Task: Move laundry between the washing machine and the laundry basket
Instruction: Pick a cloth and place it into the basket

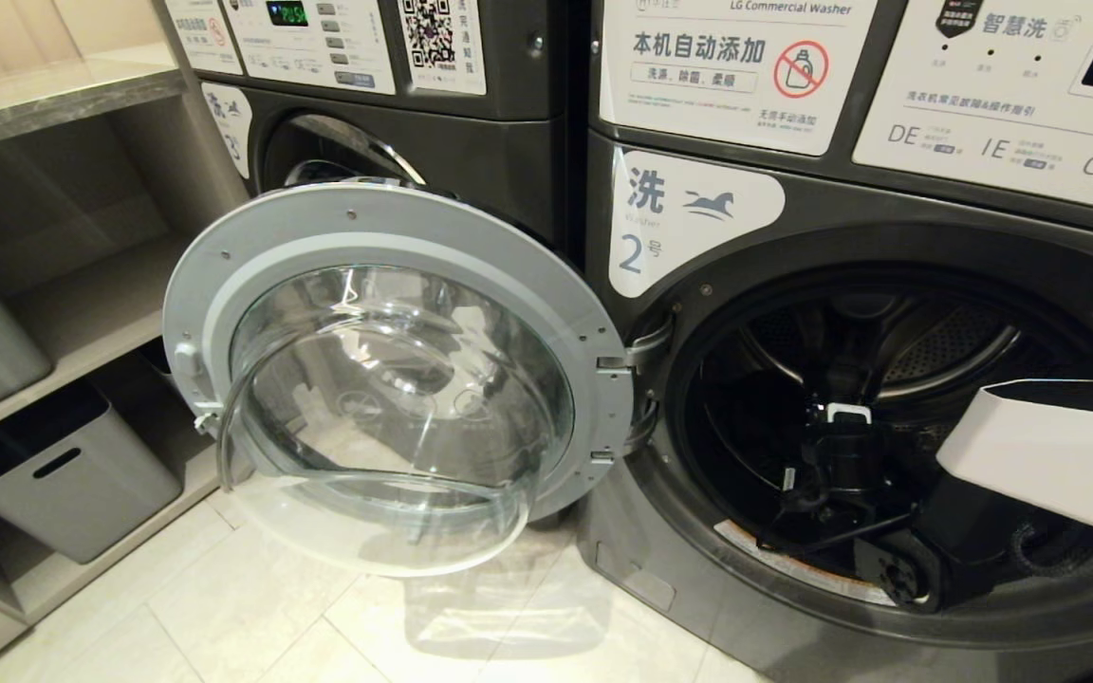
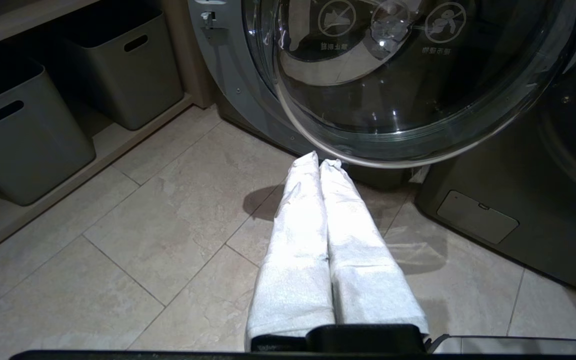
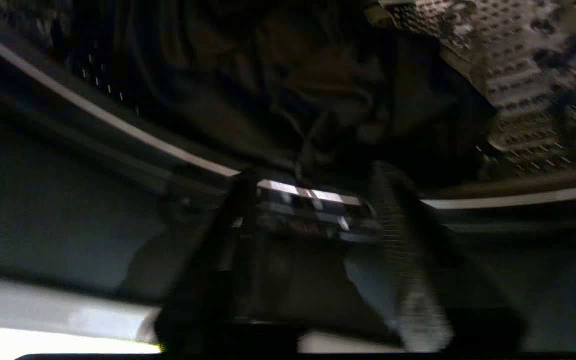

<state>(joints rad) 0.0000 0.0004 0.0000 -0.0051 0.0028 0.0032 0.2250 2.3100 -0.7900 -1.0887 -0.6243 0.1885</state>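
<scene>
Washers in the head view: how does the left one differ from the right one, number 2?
The right washer has its door swung wide open, exposing the drum; the left washer sits largely hidden behind that door. The right end effector is inside the right washer's drum; nothing reaches into the left washer. The right one's panel shows a large 2; no number can be read on the left. Both are dark grey front-loaders with white instruction labels.

— We get even, warm light in the head view, with glare streaking the glass of the open washer door [image 1: 395, 379]; the drum [image 1: 888, 417] stays dark

— Our left wrist view is sharp, its white-wrapped fingers [image 2: 298, 250] overexposed; the right wrist view is dim and motion-blurred
</scene>
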